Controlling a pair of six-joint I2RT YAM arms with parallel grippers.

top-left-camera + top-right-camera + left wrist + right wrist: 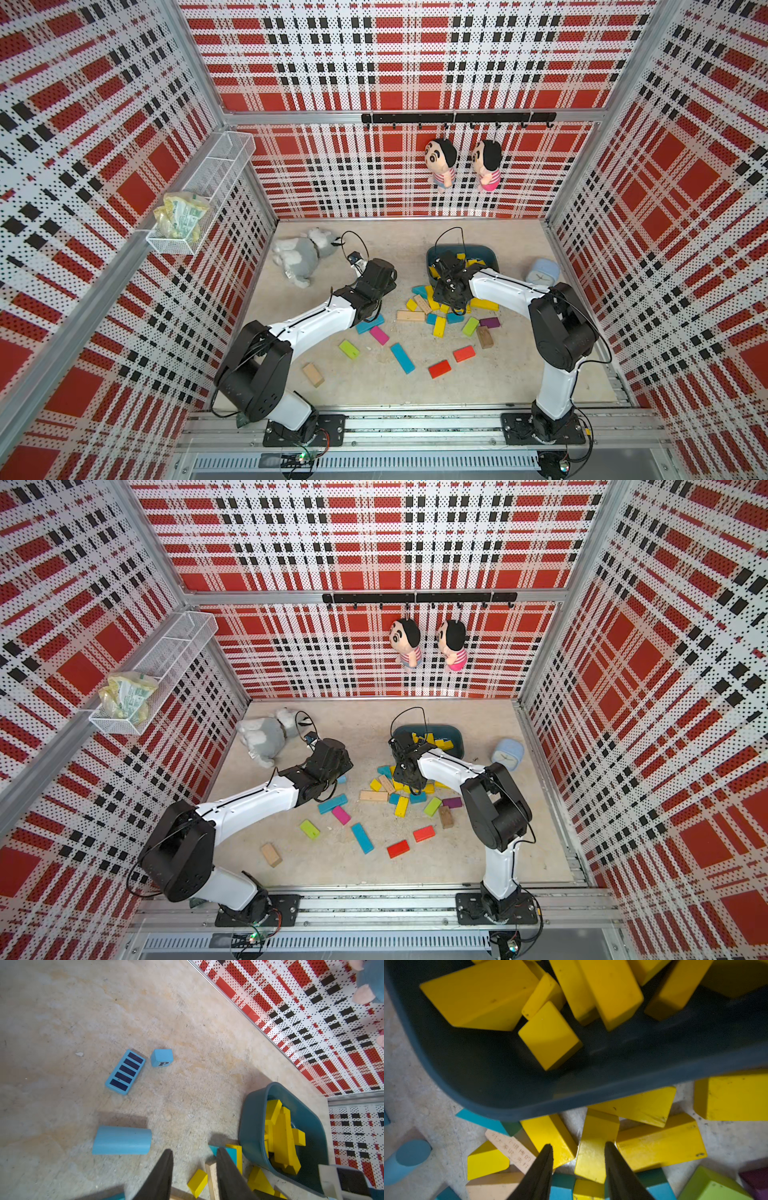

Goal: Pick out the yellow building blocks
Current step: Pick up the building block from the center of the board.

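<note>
Several yellow building blocks (461,259) lie in a dark teal bin (488,253) at the back, also visible in the right wrist view (550,1034) and the left wrist view (282,1136). More yellow blocks sit on the floor in front of the bin: a long bar (484,304), a brick (439,326) and a small one (411,304). My right gripper (579,1144) hangs open just over that cluster, and a yellow block (596,1132) lies on the floor under its gap. My left gripper (195,1151) is open and empty above bare floor, with a small yellow block (197,1182) beside it.
Lime (349,349), blue (402,357), red (439,368), pink (379,335) and tan (313,374) blocks are scattered at the front. A blue cylinder (122,1140) and a blue cube (162,1057) lie by the left arm. A plush dog (301,255) and a clock (542,272) sit at the back.
</note>
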